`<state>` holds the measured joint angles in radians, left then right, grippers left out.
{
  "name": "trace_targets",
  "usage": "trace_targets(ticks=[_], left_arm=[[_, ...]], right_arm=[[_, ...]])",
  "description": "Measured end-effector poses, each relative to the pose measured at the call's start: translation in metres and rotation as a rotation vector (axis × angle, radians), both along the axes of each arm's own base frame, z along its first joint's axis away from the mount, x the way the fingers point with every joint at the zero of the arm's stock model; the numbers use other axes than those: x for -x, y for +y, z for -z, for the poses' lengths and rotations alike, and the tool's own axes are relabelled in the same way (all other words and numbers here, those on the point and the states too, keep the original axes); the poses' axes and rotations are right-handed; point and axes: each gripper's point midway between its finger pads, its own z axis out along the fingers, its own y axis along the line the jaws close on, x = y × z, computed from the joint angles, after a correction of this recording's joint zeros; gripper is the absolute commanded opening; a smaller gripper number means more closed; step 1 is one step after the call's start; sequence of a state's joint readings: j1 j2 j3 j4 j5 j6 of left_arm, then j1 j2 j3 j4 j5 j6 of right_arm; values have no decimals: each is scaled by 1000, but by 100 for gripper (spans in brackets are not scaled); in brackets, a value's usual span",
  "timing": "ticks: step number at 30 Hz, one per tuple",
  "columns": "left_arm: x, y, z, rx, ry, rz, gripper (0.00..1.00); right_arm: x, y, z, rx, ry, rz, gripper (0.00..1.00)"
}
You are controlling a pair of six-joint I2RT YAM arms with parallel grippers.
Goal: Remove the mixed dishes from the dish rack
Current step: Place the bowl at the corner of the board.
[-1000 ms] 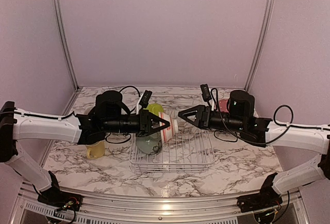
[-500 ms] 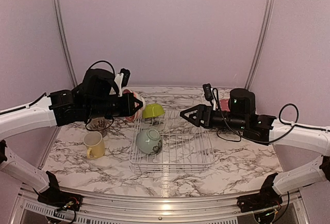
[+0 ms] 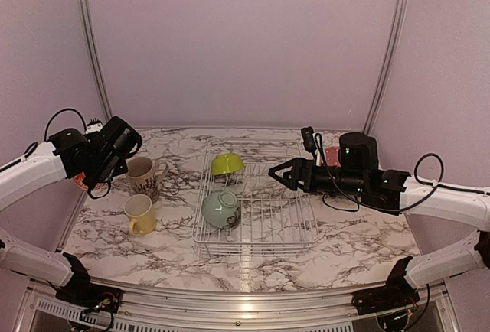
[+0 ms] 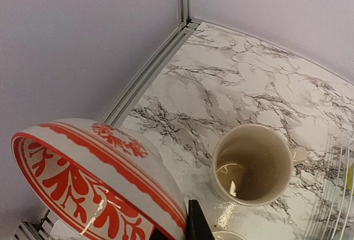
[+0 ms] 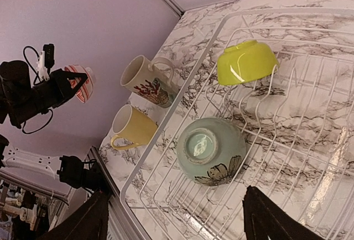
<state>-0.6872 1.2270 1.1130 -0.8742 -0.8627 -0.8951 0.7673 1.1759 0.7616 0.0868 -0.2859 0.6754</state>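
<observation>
My left gripper [image 3: 90, 181] is shut on the red-patterned bowl [image 4: 94, 182] and holds it tilted above the table's far left edge, left of the cream patterned mug [image 3: 142, 176]. Both left fingers show at the bowl's rim. The white wire dish rack [image 3: 256, 254] holds a lime bowl [image 3: 227, 164] leaning at its back and a pale-green bowl [image 3: 222, 209] upside down. My right gripper [image 3: 279, 171] is open and empty, hovering over the rack's back right. The yellow mug [image 3: 140, 214] stands on the table left of the rack.
In the left wrist view the cream mug [image 4: 252, 165] stands upright and empty, with the metal frame rail [image 4: 145, 77] along the table's left edge. A red dish [image 3: 331, 154] shows partly behind my right arm. The wall is close on the left.
My left arm has carried the red-patterned bowl from above the rack out to the far left, past the mugs. The right arm has barely moved.
</observation>
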Motion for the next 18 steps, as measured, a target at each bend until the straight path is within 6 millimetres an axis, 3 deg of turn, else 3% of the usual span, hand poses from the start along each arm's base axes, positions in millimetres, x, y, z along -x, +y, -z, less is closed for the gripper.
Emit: trace_targets(ticks=[3, 6, 9, 12, 18], left_arm=[[14, 28, 7, 18, -8, -96, 0], [19, 44, 23, 41, 14, -173, 0], [22, 46, 49, 57, 77, -218, 0], [30, 46, 79, 73, 151, -246, 6], [38, 41, 112, 145, 213, -258, 9]], right_arm=[[0, 0, 0, 0, 0, 1, 81], [0, 0, 0, 0, 0, 2, 81], [0, 0, 0, 1, 0, 3, 80], [-1, -1, 1, 3, 0, 5, 80], [-5, 6, 15, 60, 21, 5, 80]])
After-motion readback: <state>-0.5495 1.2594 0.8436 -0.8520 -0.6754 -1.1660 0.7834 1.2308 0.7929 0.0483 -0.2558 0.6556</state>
